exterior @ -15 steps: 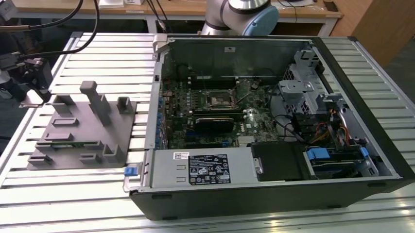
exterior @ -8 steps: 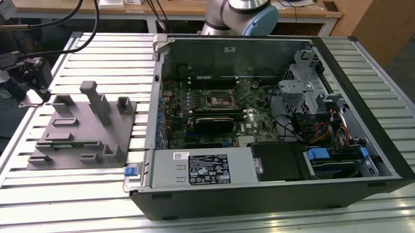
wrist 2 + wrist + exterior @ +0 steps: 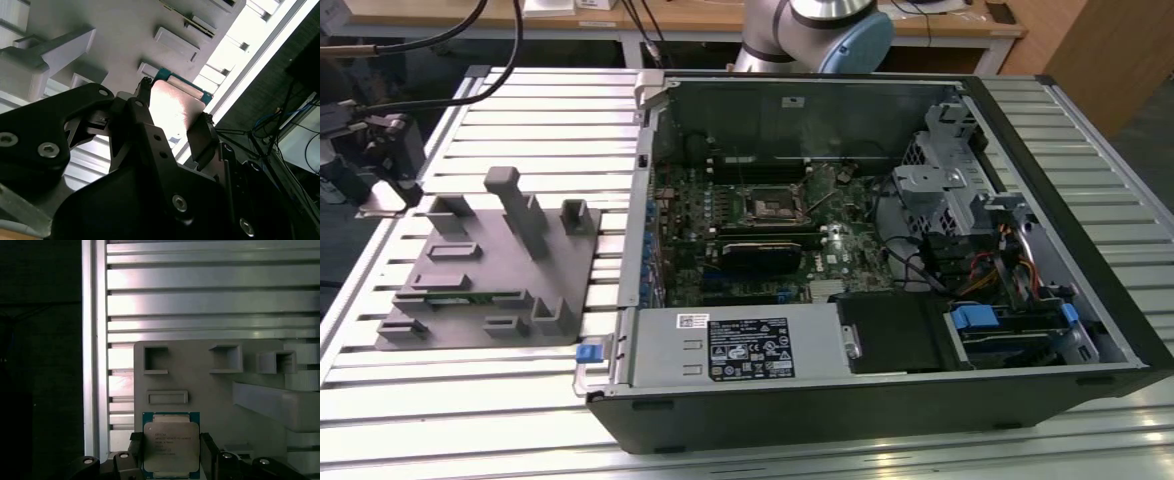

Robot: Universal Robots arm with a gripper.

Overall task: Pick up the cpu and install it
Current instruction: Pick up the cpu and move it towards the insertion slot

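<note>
Between the gripper's [image 3: 171,439] black fingers [image 3: 136,452] in the first wrist view, the cpu [image 3: 171,447] is pinched by two opposite edges. It is a pale silvery square lid with faint print, rimmed in green board. Beyond it lies the grey tray [image 3: 200,390], then the slatted metal table [image 3: 200,305].

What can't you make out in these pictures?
cpu underside: faces away in both wrist views.
Socket pins: exterior view, too small.
Arm: exterior view, cut off by the frame edge.
</note>
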